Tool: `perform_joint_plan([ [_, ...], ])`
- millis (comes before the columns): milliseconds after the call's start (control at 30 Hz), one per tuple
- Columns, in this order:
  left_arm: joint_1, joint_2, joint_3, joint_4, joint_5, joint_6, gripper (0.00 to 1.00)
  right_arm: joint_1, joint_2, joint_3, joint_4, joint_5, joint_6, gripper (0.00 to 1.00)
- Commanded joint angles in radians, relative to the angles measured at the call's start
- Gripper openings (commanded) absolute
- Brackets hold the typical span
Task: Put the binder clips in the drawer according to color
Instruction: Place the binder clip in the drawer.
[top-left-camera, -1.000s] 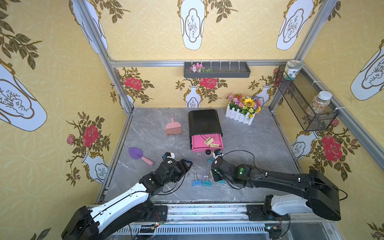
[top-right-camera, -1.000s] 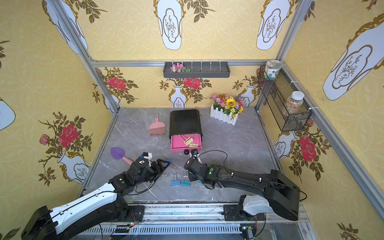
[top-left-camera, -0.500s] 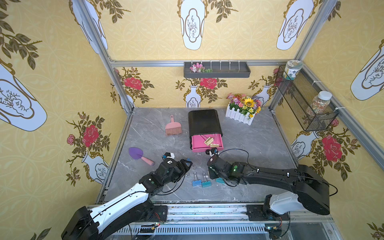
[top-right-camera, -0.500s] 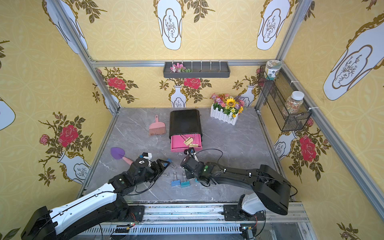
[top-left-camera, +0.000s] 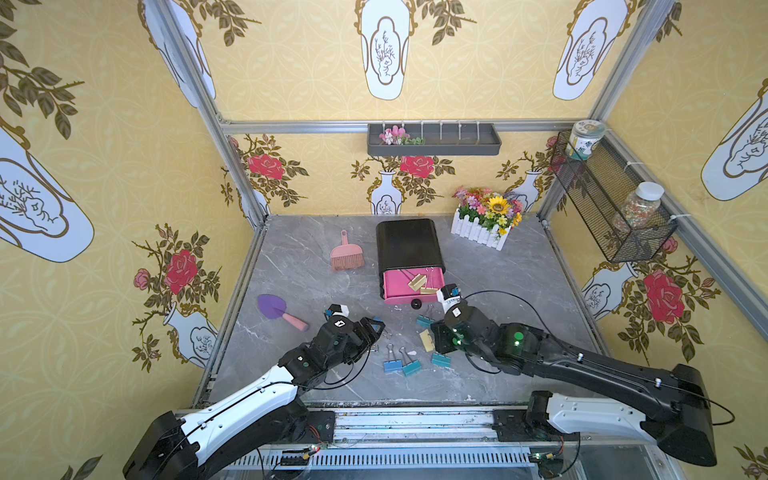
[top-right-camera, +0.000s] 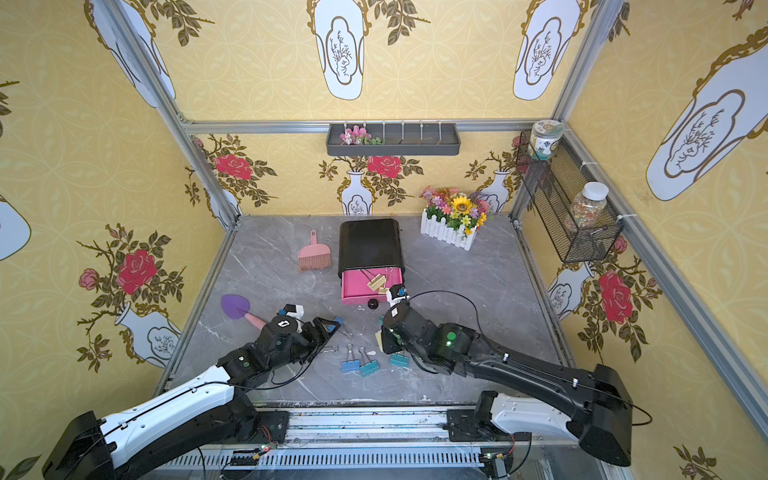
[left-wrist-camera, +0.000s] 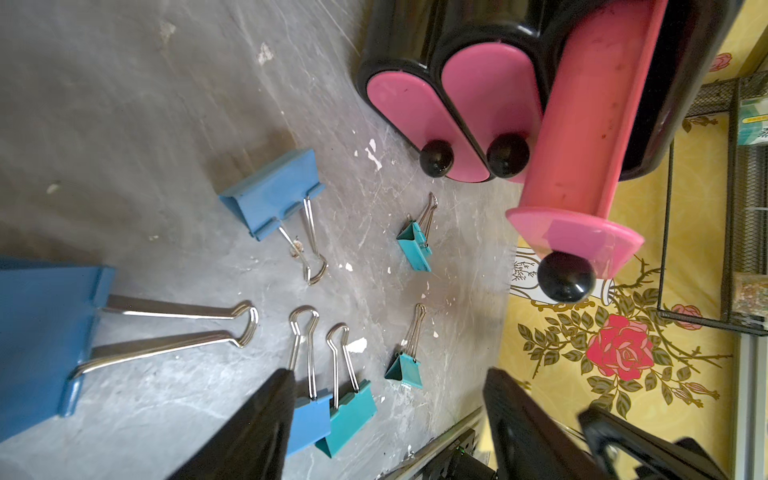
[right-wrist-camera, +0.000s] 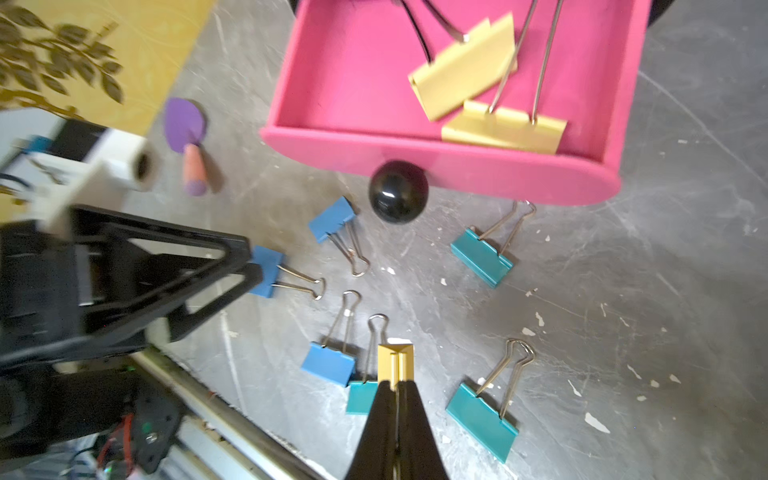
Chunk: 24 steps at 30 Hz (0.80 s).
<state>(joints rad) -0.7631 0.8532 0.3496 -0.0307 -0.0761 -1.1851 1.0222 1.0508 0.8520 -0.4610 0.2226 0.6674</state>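
Binder clips (top-left-camera: 392, 365) lie loose on the grey surface (top-left-camera: 299, 282), at 6 o'clock from the open pink drawer (top-left-camera: 395, 287). The right wrist view shows 3 blue and 3 teal among them. 2 gold clips (right-wrist-camera: 465, 66) rest inside the drawer.

The right claw (right-wrist-camera: 397, 376) is pressed together on a 3rd gold clip (right-wrist-camera: 395, 357). Only the right wrist view shows this pinch. In both top views just a gold edge shows at 9 o'clock of that claw's body.

The left claw (top-left-camera: 374, 334) stands spread at 9 o'clock of the loose group. A blue clip (right-wrist-camera: 266, 270) sits right at its fingertips, and I cannot tell whether they touch it.

The left wrist view alone shows that the black cabinet (left-wrist-camera: 399, 33) has 3 pink drawer fronts, 2 shut and 1 pulled out. From above, the cabinet's top hides the shut ones.
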Motion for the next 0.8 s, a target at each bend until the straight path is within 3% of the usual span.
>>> perform_joint_plan([
  [0, 0.002, 0.003, 0.015, 0.015, -0.015, 0.017, 0.78, -0.040, -0.049, 0.072, -0.036, -0.066, -0.034, 0.00],
  [133, 0.004, 0.007, 0.035, 0.020, -0.019, 0.022, 0.78, -0.149, -0.021, 0.174, 0.031, -0.188, -0.045, 0.00],
  [333, 0.004, 0.005, 0.051, 0.018, -0.024, 0.022, 0.78, -0.275, 0.158, 0.268, 0.212, -0.324, -0.045, 0.00],
  [533, 0.004, -0.015, 0.049, 0.005, -0.031, 0.018, 0.78, -0.300, 0.327, 0.289, 0.384, -0.387, -0.013, 0.00],
  [767, 0.007, -0.037, 0.040, -0.013, -0.035, 0.016, 0.78, -0.304, 0.397, 0.242, 0.489, -0.359, 0.001, 0.00],
])
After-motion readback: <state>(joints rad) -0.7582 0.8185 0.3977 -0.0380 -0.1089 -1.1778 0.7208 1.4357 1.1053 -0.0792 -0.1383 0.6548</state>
